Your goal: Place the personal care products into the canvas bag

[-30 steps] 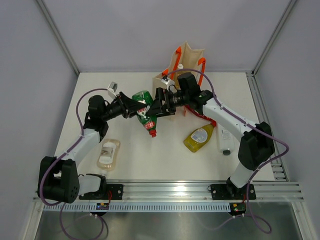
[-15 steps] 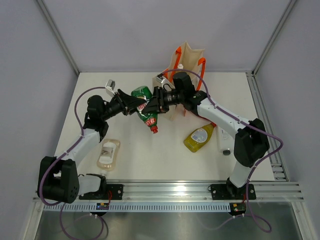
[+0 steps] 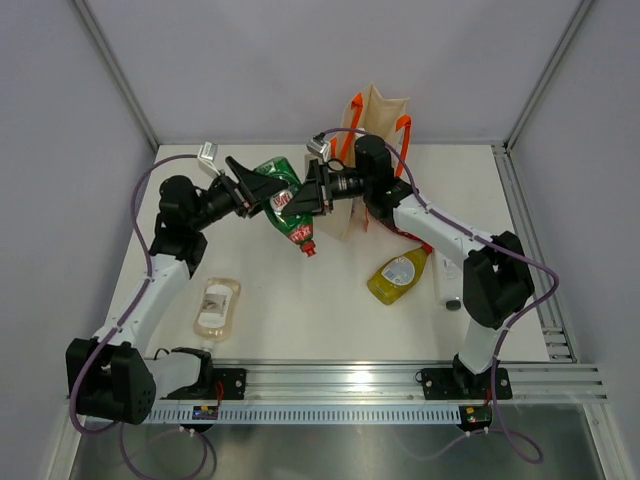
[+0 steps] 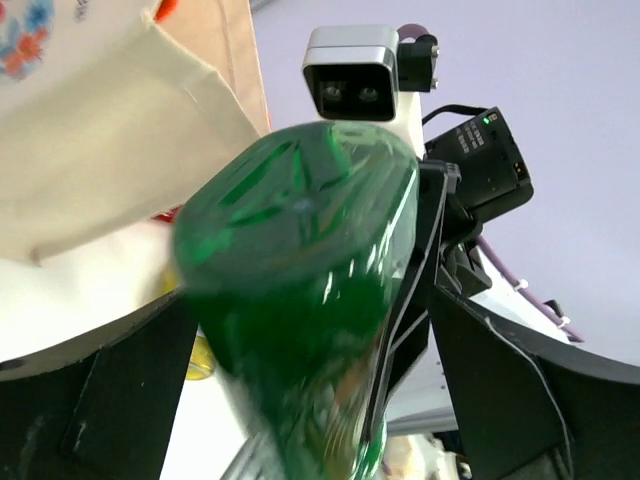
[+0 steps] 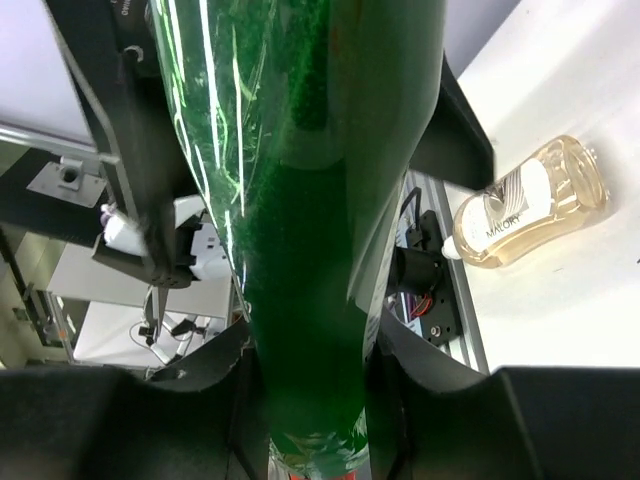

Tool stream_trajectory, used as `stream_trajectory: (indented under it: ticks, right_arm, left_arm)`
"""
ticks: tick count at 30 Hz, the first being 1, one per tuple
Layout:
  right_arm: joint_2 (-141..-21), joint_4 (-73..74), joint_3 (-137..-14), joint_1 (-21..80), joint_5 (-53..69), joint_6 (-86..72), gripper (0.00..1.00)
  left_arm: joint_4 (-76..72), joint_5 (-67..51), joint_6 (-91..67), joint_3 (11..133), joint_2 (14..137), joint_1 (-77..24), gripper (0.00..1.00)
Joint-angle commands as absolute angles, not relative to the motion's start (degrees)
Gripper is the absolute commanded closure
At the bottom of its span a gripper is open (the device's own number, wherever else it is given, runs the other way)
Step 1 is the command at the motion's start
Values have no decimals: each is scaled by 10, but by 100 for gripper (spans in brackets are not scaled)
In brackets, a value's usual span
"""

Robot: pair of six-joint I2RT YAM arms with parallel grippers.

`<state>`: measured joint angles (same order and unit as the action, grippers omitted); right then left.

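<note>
Left claw (image 3: 262, 190) now spread off green bottle (image 3: 288, 212), right claw (image 3: 306, 198) pinching it, canvas bag (image 3: 380, 110) just behind.

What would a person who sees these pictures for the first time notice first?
The green bottle hangs in mid-air above the table, red cap pointing down, with the right gripper shut on it and the left gripper open around its base. Right behind them stands the canvas bag with orange handles, near the far edge of the table.
</note>
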<state>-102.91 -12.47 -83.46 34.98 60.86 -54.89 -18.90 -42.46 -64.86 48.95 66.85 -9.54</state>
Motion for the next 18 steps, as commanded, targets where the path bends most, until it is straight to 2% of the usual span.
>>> stream_trajectory:
  ticks: [1,4,9,12,14,18]
  right_arm:
    - [-1012,-244,-888,312,665,-583,100]
    - [-1007,-215,-917,283,668,-550,100]
    - [-1007,-46,-1021,234,634,-437,100]
    - [-1014,90,-1083,195,544,-355,100]
    - [-1013,152,-1097,166,421,-344,100]
    - [-1027,207,-1129,147,257,-356,100]
  left_arm:
    - [-73,-402,-556,533,637,-72,1]
    - [47,-368,-476,574,622,-52,1]
    - [183,-300,-372,609,600,-30,1]
    - [264,-232,-315,619,587,-26,1]
    - [306,-191,-276,621,581,-25,1]
    - [398,-60,-248,616,562,-21,1]
